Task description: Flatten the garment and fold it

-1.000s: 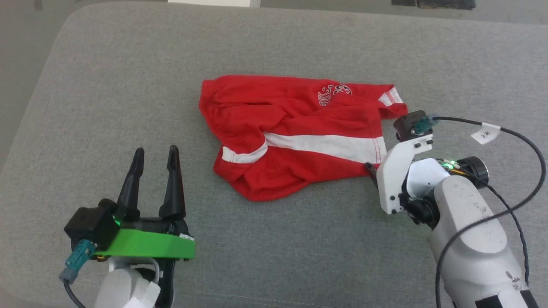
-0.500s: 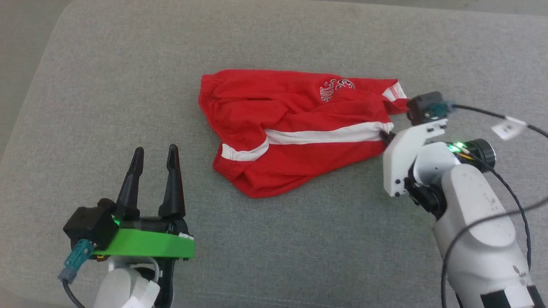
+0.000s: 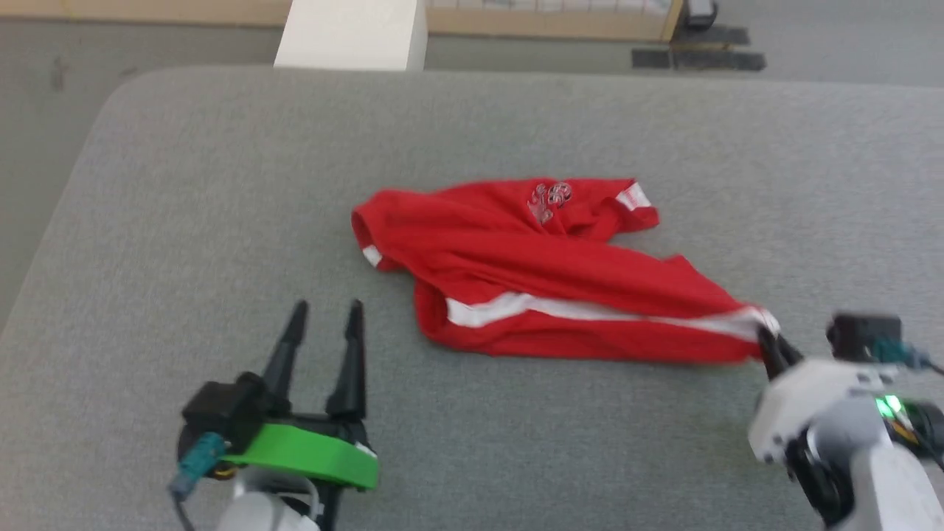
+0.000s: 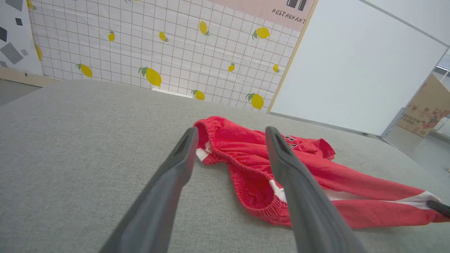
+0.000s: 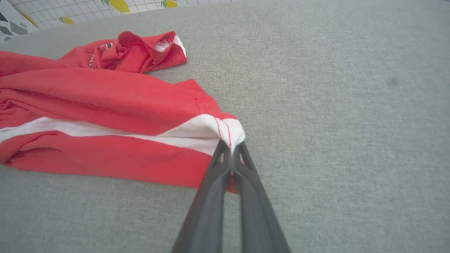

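At the near right of the grey cushion (image 3: 147,221), the right gripper (image 5: 232,149) is pinched tight on the white-trimmed hem corner of the red shorts (image 3: 531,258), which lie crumpled mid-cushion. The left gripper (image 3: 324,310) hovers just short of them, fingers spread and holding nothing. To do this well, I'd pull low and outward while the left pins the elastic waistband (image 4: 219,149), so the cloth stretches rather than slides. Count: one pair of shorts, two grippers.

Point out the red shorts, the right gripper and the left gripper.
red shorts (image 3: 546,284), head view, red fabric above the white stripe.
right gripper (image 5: 232,144), right wrist view, between its fingertips, shut on the white hem.
left gripper (image 3: 327,308), head view, gap between its open fingertips.
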Robot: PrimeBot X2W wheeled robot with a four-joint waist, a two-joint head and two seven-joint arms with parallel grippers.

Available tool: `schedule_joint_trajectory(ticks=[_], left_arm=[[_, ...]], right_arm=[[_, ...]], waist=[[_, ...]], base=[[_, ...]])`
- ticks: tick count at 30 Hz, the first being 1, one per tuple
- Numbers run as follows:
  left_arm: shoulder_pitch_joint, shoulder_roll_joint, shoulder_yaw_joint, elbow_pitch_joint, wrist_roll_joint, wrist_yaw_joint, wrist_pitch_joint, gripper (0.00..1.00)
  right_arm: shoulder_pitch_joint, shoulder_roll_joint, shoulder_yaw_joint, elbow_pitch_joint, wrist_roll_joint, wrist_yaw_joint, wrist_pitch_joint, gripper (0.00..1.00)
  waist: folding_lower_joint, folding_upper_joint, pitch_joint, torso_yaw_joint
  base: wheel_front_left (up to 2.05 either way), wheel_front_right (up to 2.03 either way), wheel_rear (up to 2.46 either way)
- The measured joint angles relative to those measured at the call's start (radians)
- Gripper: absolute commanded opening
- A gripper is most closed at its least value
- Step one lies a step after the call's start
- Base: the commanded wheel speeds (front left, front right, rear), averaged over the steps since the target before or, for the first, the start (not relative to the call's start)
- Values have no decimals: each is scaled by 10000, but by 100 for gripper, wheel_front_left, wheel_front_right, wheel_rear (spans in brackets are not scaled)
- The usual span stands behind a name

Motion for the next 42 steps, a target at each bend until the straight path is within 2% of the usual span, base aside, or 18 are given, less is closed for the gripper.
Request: schedule_joint_trajectory(ticks=[6, 8, 15, 17, 27, 28, 29, 30, 34, 38, 42], left_arm=[[-121, 65, -1425, 1028, -17, 0, 56, 100], [-358, 48, -1822, 1448, -31, -2, 447, 100], [-1885, 29, -2543, 2520, -261, -6, 2834, 100], [-2290, 17, -2709, 2824, -303, 107, 3593, 100], [-3458, 0, -3208, 3595, -763, 418, 6195, 100], [-3496, 0, -3241, 3601, -796, 418, 6303, 85], [-3532, 0, -3281, 3591, -817, 418, 6393, 32], [-3565, 0, -3331, 3578, -842, 412, 6535, 0], [-3575, 50, -3450, 3294, -909, 322, 6546, 0], [-3545, 104, -3233, 2708, -966, 322, 5808, 0], [-3396, 123, -2911, 1827, -1616, 257, 5473, 0]], right_arm=[[1096, 0, -251, -669, 117, 0, 389, 0], [1265, 0, -255, -805, 238, 0, 405, 0], [1414, 0, -199, -1151, 384, 0, 575, 0], [1414, 0, -173, -1206, 391, 0, 593, 0], [1355, -2, 0, -1260, 608, 0, 602, 0], [1340, -2, 10, -1258, 629, 0, 600, 0], [1321, 0, 21, -1254, 639, 0, 585, 0], [1292, -2, 33, -1244, 652, 0, 562, 0], [1251, 0, 142, -1212, 759, 0, 460, 0], [1251, 0, 146, -1315, 846, 0, 295, 0], [1250, 0, 151, -1985, 899, 0, 295, 0]], waist=[[0, 0, -380, -360], [0, 0, -450, -449], [0, 0, -354, -587], [0, 0, -254, -613], [0, 0, 256, -750], [0, 0, 286, -759], [0, 0, 318, -770], [0, 0, 342, -780], [0, 0, 338, -827], [0, 0, 226, -871], [-1, 0, 63, -909]], base=[[0, 0, 0], [0, 0, 0], [0, 0, 0], [0, 0, 0], [0, 0, 0], [0, 0, 0], [0, 0, 0], [0, 0, 0], [0, 0, 0], [0, 0, 0], [0, 0, 0]])
